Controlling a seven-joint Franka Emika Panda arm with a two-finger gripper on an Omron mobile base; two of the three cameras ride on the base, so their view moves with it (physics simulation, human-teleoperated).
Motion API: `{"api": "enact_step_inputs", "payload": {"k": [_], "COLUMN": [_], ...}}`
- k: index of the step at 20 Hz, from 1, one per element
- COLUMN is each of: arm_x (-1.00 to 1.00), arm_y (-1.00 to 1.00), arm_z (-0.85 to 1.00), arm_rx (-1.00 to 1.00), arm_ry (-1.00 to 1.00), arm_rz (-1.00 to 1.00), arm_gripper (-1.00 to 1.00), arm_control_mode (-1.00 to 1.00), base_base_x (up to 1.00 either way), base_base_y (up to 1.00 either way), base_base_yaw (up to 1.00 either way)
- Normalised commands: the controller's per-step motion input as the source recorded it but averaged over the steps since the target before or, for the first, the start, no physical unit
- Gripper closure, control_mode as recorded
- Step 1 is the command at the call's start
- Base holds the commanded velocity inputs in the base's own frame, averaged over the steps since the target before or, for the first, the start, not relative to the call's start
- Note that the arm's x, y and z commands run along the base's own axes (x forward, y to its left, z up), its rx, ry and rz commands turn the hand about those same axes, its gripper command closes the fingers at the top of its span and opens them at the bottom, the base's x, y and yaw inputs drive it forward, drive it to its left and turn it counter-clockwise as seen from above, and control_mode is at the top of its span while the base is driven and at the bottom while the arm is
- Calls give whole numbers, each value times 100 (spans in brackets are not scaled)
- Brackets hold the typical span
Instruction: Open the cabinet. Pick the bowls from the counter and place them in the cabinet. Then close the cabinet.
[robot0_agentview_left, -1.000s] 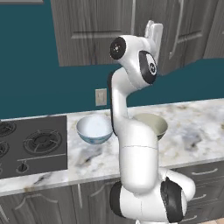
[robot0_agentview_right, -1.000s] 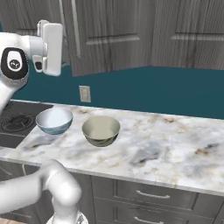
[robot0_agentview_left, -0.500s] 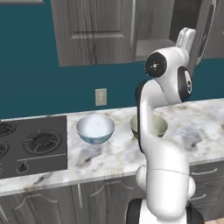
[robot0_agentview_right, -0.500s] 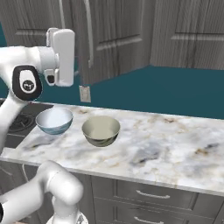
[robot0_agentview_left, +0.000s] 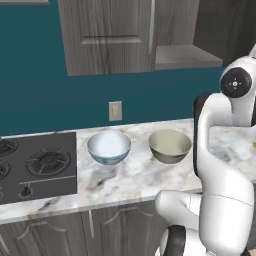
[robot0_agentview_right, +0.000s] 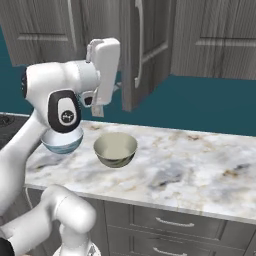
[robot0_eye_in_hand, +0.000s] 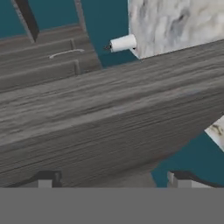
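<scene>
Right base view shows a simulated kitchen with a white robot arm raised at nine o'clock, its gripper (robot0_agentview_right: 102, 50) up near the wall cabinet (robot0_agentview_right: 150, 45), whose right door stands swung out towards the camera with its slim metal handle (robot0_agentview_right: 139, 42) facing right. On the marble counter (robot0_agentview_right: 190, 165) below, a cream-olive bowl (robot0_agentview_right: 115, 149) sits at the centre, and a white bowl (robot0_agentview_right: 62, 145) sits just beside it at nine o'clock, partly hidden by the arm. Both bowls are upright and apart. Hand view shows two dark fingertips (robot0_eye_in_hand: 48, 179) spread wide apart at six o'clock, holding nothing, with wood-grain panel close ahead.
</scene>
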Motion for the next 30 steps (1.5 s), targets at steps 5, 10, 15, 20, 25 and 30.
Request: {"api": "enact_step_inputs", "payload": {"k": [5, 10, 15, 20, 25, 30], "arm_x": [18, 26, -63, -56, 0, -1], "arm_y": [-62, 0, 54, 87, 96, 75], "arm_z": [-4, -1, 0, 21, 54, 62], "arm_rx": [19, 0, -14, -33, -36, -43], "arm_ry": [7, 0, -11, -11, -2, 9], "arm_rz": [0, 0, 1, 9, 6, 0], "arm_gripper": [-100, -100, -100, -100, -100, -100], "arm_control_mode": [-100, -100, -100, -100, -100, -100], "base_base_x": [0, 0, 0, 0, 0, 0], "base_base_y": [0, 0, 0, 0, 0, 0], "base_base_yaw": [0, 0, 0, 0, 0, 0]}}
